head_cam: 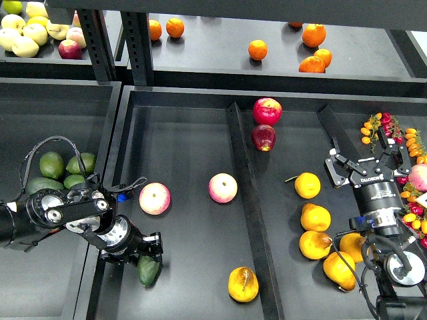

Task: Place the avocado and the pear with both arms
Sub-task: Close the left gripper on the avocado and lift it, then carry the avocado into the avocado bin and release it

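The dark green avocado [149, 271] lies near the front left corner of the middle tray [187, 133]. My left gripper [152, 248] is right over its upper end and hides it. The gripper is dark and I cannot tell its fingers apart or whether they grip the fruit. The golden pear [243, 285], with a brown streak, rests at the front of the same tray, near the divider. My right gripper [369, 164] is open and empty over the right tray, well away from the pear.
Two pink-yellow apples [154, 198] [223, 187] lie in the middle tray. Two red apples [267, 111] sit by the divider [241, 173]. A few more green avocados [52, 165] lie in the left tray. Several yellow pears [315, 217] lie in the right tray. Oranges [257, 49] sit on the back shelf.
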Robot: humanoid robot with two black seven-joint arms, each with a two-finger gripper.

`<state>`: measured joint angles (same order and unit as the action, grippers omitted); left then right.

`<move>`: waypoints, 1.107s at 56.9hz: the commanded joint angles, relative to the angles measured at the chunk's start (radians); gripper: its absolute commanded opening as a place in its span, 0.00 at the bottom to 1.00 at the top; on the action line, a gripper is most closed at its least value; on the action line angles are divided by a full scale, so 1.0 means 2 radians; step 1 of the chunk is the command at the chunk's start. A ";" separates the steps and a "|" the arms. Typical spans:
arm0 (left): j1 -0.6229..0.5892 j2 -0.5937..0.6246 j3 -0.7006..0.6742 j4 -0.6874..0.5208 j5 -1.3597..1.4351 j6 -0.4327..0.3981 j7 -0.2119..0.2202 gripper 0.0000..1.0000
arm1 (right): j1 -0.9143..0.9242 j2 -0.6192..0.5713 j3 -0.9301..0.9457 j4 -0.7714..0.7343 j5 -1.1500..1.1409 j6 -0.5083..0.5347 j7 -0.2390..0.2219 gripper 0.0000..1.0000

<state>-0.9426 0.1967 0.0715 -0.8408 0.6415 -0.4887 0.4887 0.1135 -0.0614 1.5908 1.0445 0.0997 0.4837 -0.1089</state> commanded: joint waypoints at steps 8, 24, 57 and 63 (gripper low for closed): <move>-0.020 0.011 -0.028 -0.043 -0.014 0.000 0.000 0.36 | 0.000 0.000 0.000 0.000 0.000 0.002 -0.001 1.00; -0.082 0.107 -0.026 -0.071 -0.064 0.000 0.000 0.37 | -0.001 0.000 0.000 0.000 0.002 0.002 -0.001 1.00; -0.058 0.259 -0.050 -0.041 -0.067 0.000 0.000 0.39 | 0.000 -0.002 -0.002 0.009 0.003 0.002 -0.002 1.00; -0.036 0.253 -0.075 -0.010 -0.067 0.000 0.000 0.40 | -0.001 -0.002 -0.002 0.012 0.003 0.002 -0.005 1.00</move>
<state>-1.0586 0.7132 -0.0320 -0.9203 0.5079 -0.4889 0.4887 0.1134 -0.0655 1.5869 1.0634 0.1056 0.4888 -0.1134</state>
